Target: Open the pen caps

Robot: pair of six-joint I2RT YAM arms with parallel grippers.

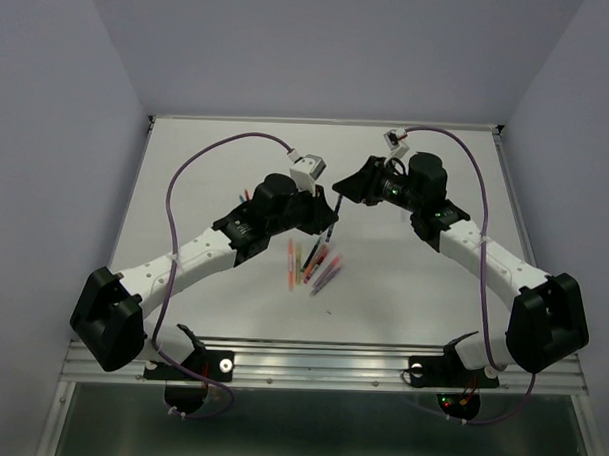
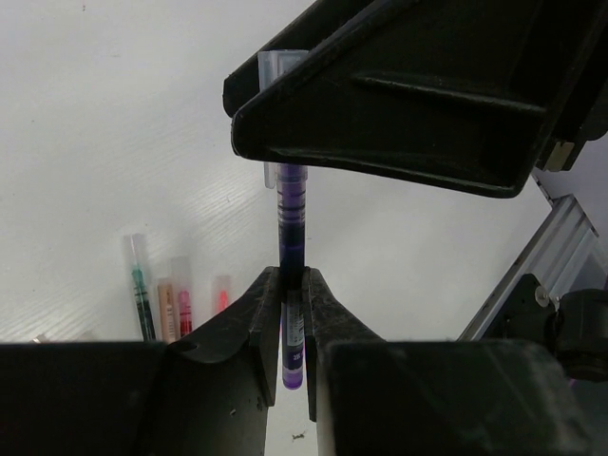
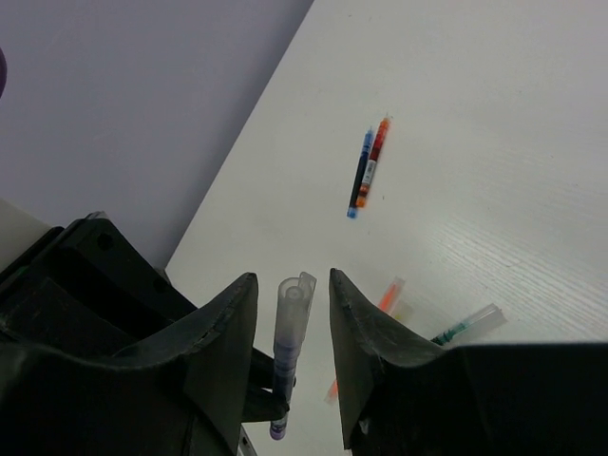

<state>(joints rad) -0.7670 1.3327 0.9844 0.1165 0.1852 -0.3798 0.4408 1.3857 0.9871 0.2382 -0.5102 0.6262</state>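
My left gripper [image 2: 291, 285] is shut on a purple pen [image 2: 291, 218] and holds it upright above the table. The pen's clear cap [image 3: 293, 309] points toward my right gripper [image 3: 293, 285]. That gripper is open, with one jaw on each side of the cap and a gap on both sides. In the top view the left gripper [image 1: 330, 213] and right gripper [image 1: 350, 190] meet at mid-table around the pen [image 1: 334, 221]. Several more capped pens [image 1: 311, 264] lie in a loose pile below them.
A blue pen and an orange pen [image 3: 367, 171] lie side by side apart from the pile, near the left arm [image 1: 248, 196]. Green [image 2: 139, 285], pink [image 2: 182, 306] and red [image 2: 221, 294] pens lie under the left gripper. The table's aluminium front rail [image 1: 320, 361] runs along the near edge.
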